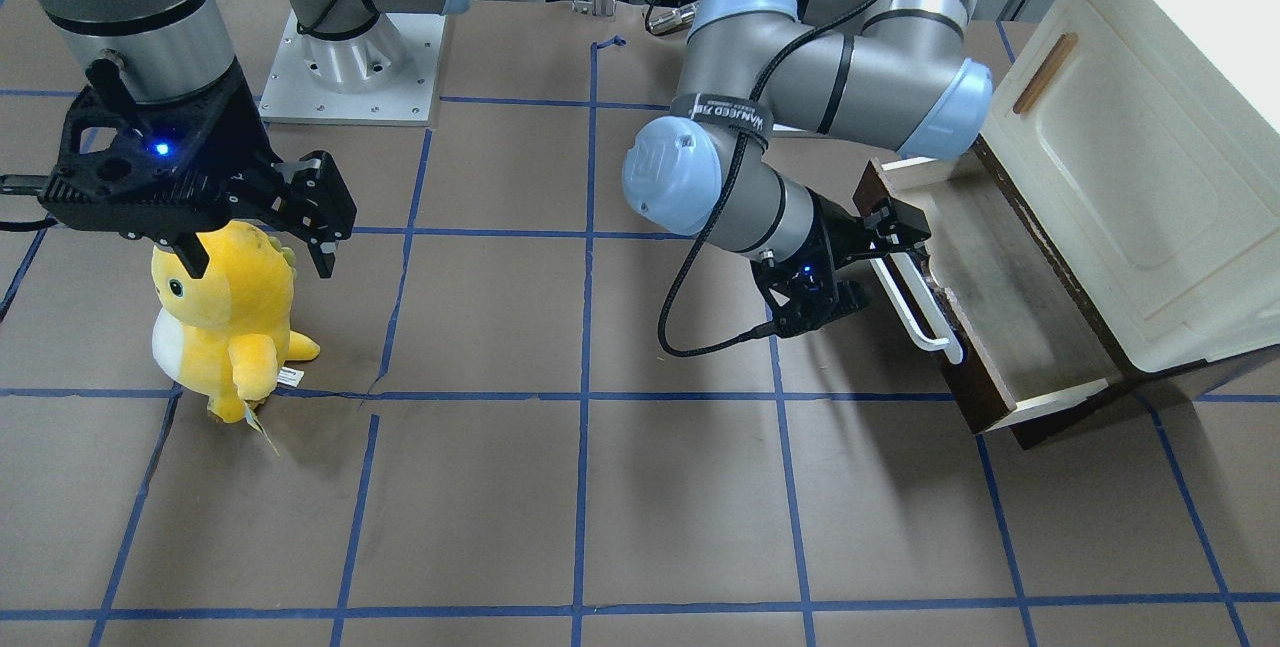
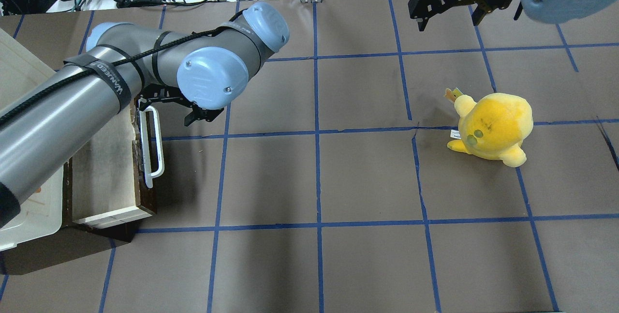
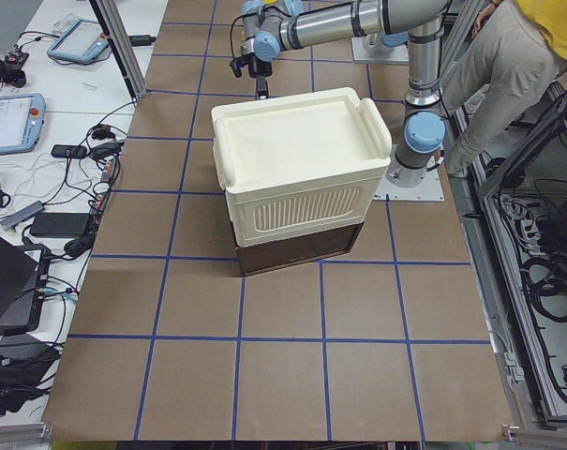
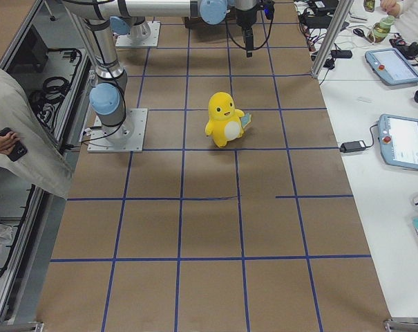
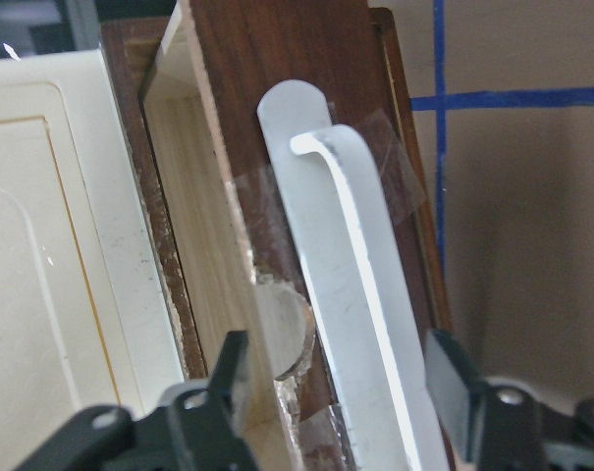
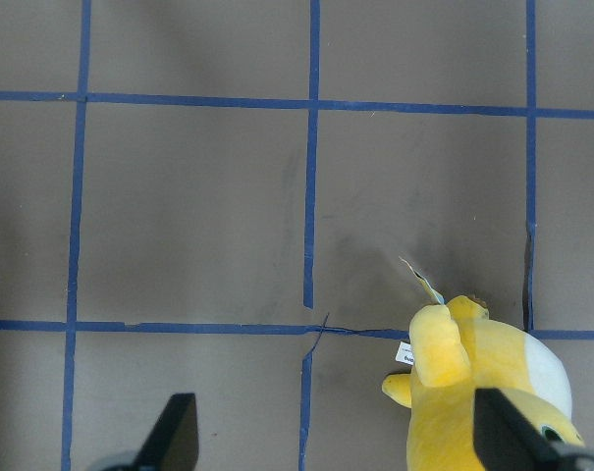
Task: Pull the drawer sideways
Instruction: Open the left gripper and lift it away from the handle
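The left arm [image 2: 72, 110] wears a strap [image 2: 113, 81] reading "WANJEED". The left gripper [image 5: 336, 353] straddles the drawer [image 5: 277, 59] handle [image 5: 365, 294], jaws spread. The right gripper [image 6: 341, 432] hangs agape over the blue-taped table [image 6: 198, 196].

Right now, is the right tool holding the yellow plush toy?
No, the right tool is open and empty, with the yellow plush toy standing untouched below it.

Brown blue-gridded table [image 1: 600, 487] with cream cabinet [image 1: 1150, 177] and yellow plush [image 1: 225, 317]
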You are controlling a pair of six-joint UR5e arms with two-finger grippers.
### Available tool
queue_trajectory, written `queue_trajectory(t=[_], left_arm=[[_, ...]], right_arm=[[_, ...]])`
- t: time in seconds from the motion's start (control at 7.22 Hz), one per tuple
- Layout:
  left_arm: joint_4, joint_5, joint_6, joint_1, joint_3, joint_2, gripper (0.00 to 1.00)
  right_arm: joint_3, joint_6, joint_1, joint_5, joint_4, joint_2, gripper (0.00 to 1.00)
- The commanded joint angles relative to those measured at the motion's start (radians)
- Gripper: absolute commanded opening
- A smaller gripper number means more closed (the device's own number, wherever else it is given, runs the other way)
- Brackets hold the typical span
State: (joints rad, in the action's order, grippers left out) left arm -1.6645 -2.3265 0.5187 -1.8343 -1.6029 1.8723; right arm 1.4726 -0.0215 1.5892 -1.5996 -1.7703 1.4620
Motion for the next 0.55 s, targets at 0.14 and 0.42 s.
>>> queue_trajectory(t=[0.14,0.42], left_arm=[[0.006,0.434,-0.14,0.081,0.043,-0.184,1.0],[0.028,0.66,-0.339,0.173,0.055,-0.278,1.0]], right_arm=[[0.0,0.0,0.0,0.0,0.0,0.0,1.0],[0.0,0.0,0.0,0.001,0.0,0.0,1.0]])
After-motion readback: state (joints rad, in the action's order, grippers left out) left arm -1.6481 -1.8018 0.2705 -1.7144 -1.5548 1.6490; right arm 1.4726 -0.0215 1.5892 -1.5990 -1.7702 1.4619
